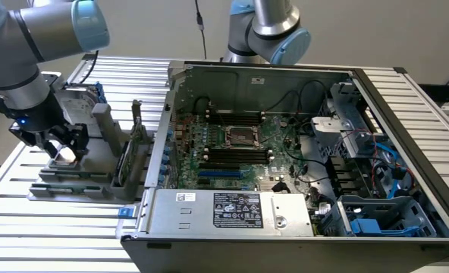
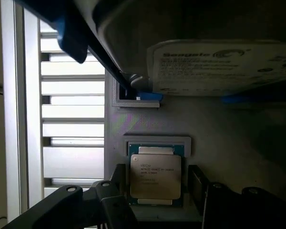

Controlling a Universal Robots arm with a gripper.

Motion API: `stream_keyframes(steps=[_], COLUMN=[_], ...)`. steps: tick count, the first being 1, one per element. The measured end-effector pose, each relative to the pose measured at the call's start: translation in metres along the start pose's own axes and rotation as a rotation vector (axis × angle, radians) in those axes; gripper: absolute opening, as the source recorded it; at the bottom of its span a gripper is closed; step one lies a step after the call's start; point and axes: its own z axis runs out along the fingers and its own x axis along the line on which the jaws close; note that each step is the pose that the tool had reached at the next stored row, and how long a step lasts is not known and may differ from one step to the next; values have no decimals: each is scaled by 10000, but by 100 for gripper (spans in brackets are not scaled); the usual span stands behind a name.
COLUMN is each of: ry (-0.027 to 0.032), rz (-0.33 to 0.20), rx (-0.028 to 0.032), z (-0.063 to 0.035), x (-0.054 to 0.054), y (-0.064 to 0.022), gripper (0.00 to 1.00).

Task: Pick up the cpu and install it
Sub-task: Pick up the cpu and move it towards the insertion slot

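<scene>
The cpu [image 2: 155, 175], a small square chip with a dull silver top, lies flat in a recess of the grey holder [image 2: 157, 142]. My gripper [image 2: 157, 185] stands open around it, one dark finger [image 2: 118, 183] on each side of the chip and a narrow gap showing at the other finger [image 2: 196, 185]. In the exterior view my gripper [image 1: 65, 151] points down onto the grey fixture [image 1: 73, 183] at the exterior view's left, outside the computer case. The dark metal-framed socket [image 1: 241, 136] sits in the middle of the green motherboard [image 1: 232, 153].
A silver hard drive [image 2: 219, 67] in a blue frame stands just behind the cpu's holder. Upright cards [image 1: 129, 153] sit in the fixture between my gripper and the open computer case [image 1: 232, 213]. A second arm [image 1: 270, 28] stands behind the case. The table [image 1: 50, 233] is slatted metal.
</scene>
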Motion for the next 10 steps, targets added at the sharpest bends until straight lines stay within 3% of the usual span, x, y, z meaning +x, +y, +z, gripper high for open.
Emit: stream_keyframes(steps=[6,8,10], ry=[6,9,9], rz=[0,2,1], rx=[0,2,1], z=[7,9,11], x=[0,0,0], y=[-13,-14,-15], gripper=[64,55,55])
